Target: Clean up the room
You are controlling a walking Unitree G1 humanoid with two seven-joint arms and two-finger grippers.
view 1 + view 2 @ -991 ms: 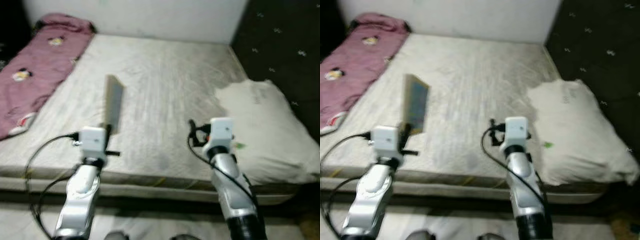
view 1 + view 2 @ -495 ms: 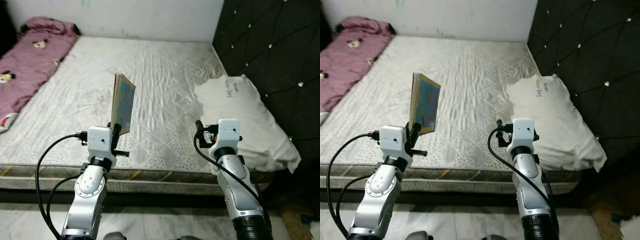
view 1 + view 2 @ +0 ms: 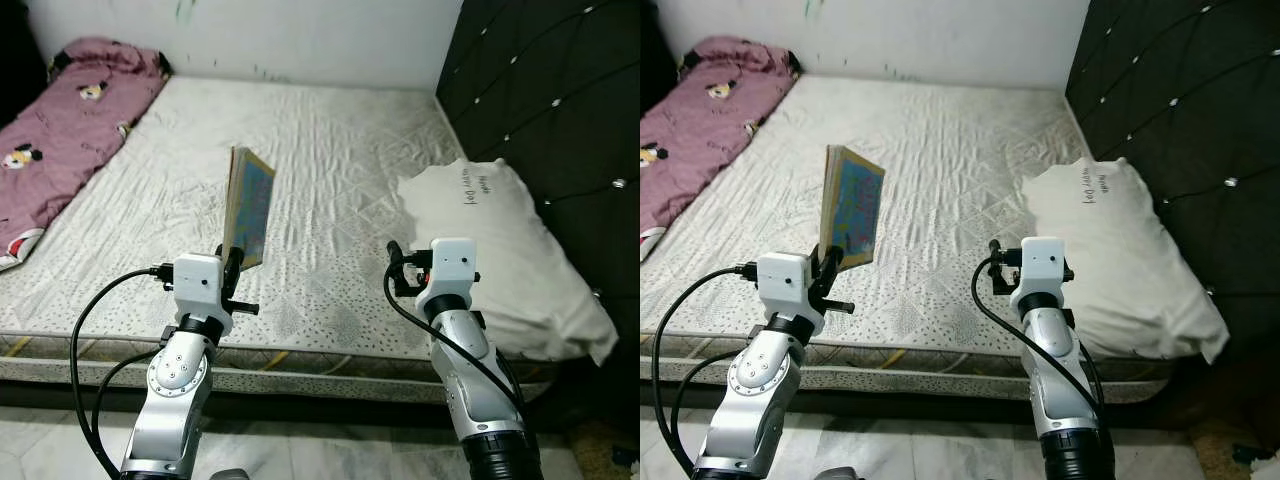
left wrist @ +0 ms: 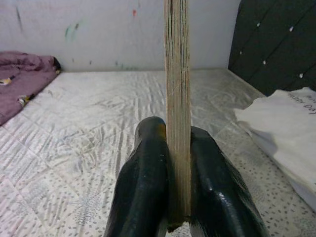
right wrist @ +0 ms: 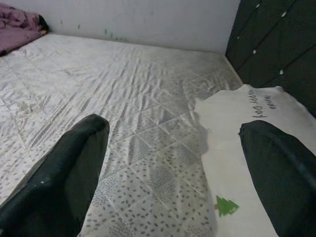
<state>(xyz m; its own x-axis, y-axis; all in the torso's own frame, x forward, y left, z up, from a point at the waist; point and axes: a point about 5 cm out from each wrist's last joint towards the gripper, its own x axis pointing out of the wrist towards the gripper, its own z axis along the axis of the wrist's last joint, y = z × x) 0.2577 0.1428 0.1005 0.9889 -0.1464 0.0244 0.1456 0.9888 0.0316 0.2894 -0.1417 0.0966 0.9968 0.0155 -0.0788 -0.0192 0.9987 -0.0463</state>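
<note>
A thin book [image 3: 248, 205] with a colourful cover stands upright over the near edge of the bed, held at its bottom edge. My left gripper [image 4: 177, 168] is shut on it, its black fingers [image 4: 143, 182] pressed against the two covers. My right gripper [image 5: 173, 173] stands open over the mattress near the white pillow [image 3: 510, 240], with nothing between its fingers [image 5: 64, 177].
A bare white quilted mattress [image 3: 330, 150] lies ahead against a white wall. A pink cartoon-print blanket [image 3: 70, 110] lies along its far left side. A black tufted headboard [image 3: 560, 90] rises on the right. Pale floor [image 3: 300, 455] shows below the bed edge.
The camera view has shifted and sharpened; the bed sits slightly differently in the picture. The book stays upright in my left gripper and my right gripper stays open.
</note>
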